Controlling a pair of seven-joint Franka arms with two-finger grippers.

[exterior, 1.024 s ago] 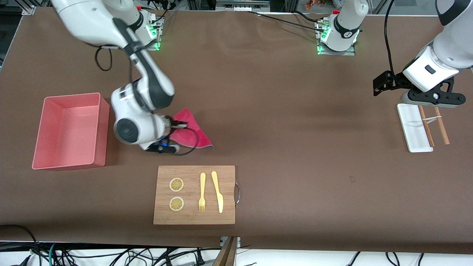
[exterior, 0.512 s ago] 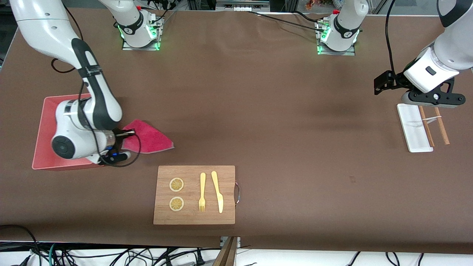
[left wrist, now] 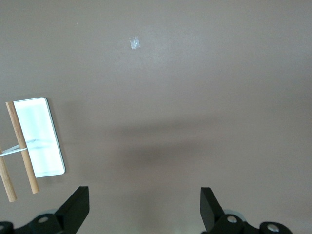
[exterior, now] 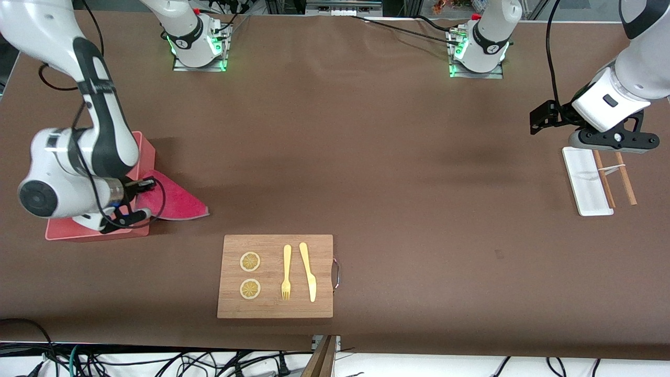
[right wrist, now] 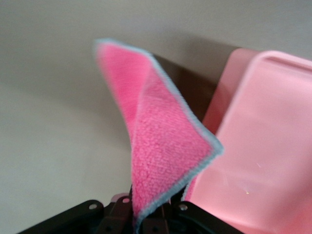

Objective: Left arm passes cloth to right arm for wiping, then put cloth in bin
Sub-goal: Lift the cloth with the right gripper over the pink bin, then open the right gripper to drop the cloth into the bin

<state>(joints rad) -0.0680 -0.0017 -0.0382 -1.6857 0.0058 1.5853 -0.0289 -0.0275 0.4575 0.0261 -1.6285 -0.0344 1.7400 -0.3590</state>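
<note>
My right gripper point(exterior: 140, 184) is shut on one end of the magenta cloth point(exterior: 175, 199) and holds it in the air over the wall of the pink bin point(exterior: 140, 149) that faces the left arm's end. The cloth trails out over the table beside the bin. In the right wrist view the cloth point(right wrist: 156, 141) stands up from my shut jaws, with the bin point(right wrist: 263, 146) beside it. The right arm hides most of the bin. My left gripper point(exterior: 544, 118) is open and empty, waiting in the air by the white board point(exterior: 583, 183).
A wooden cutting board point(exterior: 276, 276) with two lemon slices, a yellow fork and a yellow knife lies nearer the front camera than the cloth. Two wooden legs are joined to the white board, which also shows in the left wrist view point(left wrist: 39, 136).
My right gripper has carried the cloth toward the right arm's end of the table, from beside the bin to over the bin's wall. The left arm has not moved.
</note>
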